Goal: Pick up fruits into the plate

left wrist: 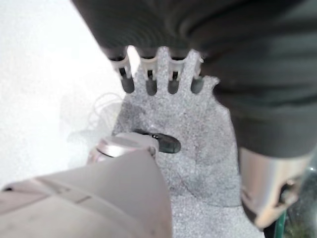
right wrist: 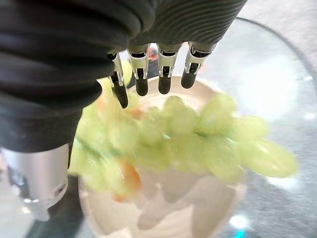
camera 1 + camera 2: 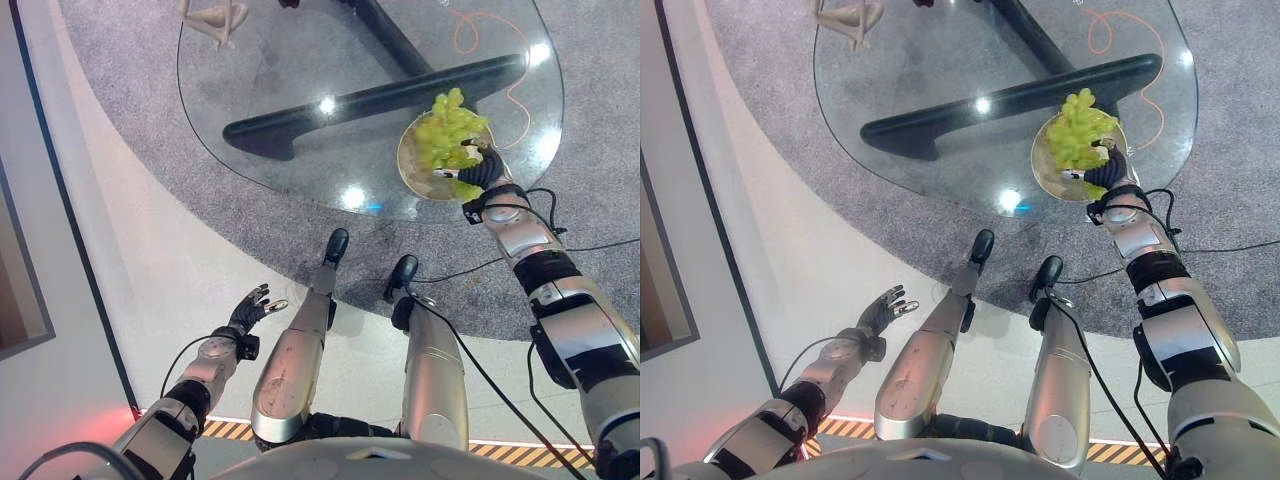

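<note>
We take the bunch of green grapes (image 3: 1078, 128) to be light, soft and loosely jointed — individual grapes would bruise or drop off under a hard squeeze, and their skins look smooth enough to slip. Our judgement is that the safest hold is at the stem or a cupped grip under the thick of the cluster, not a pinch on single grapes.

The bunch sits over the plate (image 3: 407, 163), a pale shallow dish near the right edge of the glass tabletop (image 3: 280, 80), and it spills a little past the plate's far rim. Our right hand (image 3: 484, 166) is at the plate's near edge, right against the cluster. In the right wrist view its fingers (image 2: 141, 85) hang straight down above the grapes, uncurled, with the bunch stretched across the plate just beyond their dark tips. We cannot tell whether the thumb is in contact with the fruit, but nothing looks clasped.

Our left hand (image 3: 247, 308) hangs low beside the body, well away from the tabletop, fingers spread and relaxed with nothing in them — the left wrist view shows them straight over grey carpet (image 1: 198, 148).
</note>
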You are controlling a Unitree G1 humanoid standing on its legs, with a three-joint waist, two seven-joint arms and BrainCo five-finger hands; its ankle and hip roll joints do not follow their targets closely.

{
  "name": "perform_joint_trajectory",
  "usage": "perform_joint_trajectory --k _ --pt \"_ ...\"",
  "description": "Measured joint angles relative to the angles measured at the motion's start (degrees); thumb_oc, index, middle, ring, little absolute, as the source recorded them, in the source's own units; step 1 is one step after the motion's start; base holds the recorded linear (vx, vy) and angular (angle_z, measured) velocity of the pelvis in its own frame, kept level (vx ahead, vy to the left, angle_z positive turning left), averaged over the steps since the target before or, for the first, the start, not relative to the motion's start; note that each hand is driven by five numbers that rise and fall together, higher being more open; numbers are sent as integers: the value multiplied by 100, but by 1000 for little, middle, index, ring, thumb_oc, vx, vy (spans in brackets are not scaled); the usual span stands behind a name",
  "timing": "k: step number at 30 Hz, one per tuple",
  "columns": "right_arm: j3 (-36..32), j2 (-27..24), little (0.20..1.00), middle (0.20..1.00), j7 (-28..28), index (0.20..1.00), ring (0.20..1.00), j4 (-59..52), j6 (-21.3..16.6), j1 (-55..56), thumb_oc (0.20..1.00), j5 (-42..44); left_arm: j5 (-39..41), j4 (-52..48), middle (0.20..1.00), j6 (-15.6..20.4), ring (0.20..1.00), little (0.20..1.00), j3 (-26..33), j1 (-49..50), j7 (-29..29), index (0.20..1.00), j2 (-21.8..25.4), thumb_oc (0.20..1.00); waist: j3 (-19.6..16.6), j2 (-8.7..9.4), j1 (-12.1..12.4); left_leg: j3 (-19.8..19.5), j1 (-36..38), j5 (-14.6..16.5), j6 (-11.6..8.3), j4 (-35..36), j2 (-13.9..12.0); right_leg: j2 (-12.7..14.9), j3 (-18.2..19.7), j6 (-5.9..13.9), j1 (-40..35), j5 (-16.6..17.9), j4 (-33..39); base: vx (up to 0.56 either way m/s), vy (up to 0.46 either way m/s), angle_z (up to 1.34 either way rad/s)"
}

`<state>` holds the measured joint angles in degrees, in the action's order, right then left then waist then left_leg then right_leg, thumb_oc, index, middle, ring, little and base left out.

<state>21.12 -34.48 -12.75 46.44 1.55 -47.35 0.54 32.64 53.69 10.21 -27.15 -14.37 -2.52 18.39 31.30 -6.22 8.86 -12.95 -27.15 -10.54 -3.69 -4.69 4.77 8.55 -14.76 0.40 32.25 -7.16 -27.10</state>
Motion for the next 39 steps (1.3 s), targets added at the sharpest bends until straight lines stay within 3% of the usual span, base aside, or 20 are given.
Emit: perform_joint_trajectory --k 12,23,26,31,36,39 --pt "-78 17 1000 1000 -226 1000 1000 -1035 -347 960 1000 58 -15 142 1000 42 1000 1000 58 3 111 1000 -59 1000 9 62 -246 49 732 113 103 58 -37 -39 28 37 -826 -16 283 4 -4 -1" --pt "-1033 466 1000 1000 -426 1000 1000 -1534 -768 2624 1000 767 -348 317 1000 123 1000 1000 477 205 36 1000 -164 1000 -100 308 -537 329 1894 334 206 407 -244 -262 214 85 -2078 131 1080 79 -39 -13" --pt "-1212 773 1000 1000 -234 1000 1000 -1505 -820 3429 1000 1077 -585 426 1000 94 1000 1000 691 654 -15 1000 -172 1000 -691 528 -671 474 2221 432 191 551 -316 -363 307 121 -2478 196 1502 163 -55 -24" --pt "-1344 1359 1000 1000 342 1000 1000 -631 -1014 4299 1000 1540 -1077 689 1000 -41 1000 1000 770 1090 -95 1000 -206 1000 -1571 692 -915 654 2851 506 149 873 -373 -494 326 162 -3291 294 2242 155 -56 -4" --pt "-1431 1920 1000 1000 1358 1000 1000 1258 -1207 4876 1000 2125 -1619 1084 1000 -257 1000 1000 959 1397 -181 1000 -304 1000 -2176 646 -939 756 3306 672 149 998 -400 -550 384 161 -3850 321 2628 79 -23 -8" --pt "-1497 2031 1000 1000 1688 1000 1000 1737 -1215 5109 1000 2140 -1834 1289 1000 -291 1000 1000 1107 1555 -195 1000 -403 1000 -2310 582 -988 862 3413 715 160 1003 -407 -562 492 161 -3917 322 2647 40 -4 -17"
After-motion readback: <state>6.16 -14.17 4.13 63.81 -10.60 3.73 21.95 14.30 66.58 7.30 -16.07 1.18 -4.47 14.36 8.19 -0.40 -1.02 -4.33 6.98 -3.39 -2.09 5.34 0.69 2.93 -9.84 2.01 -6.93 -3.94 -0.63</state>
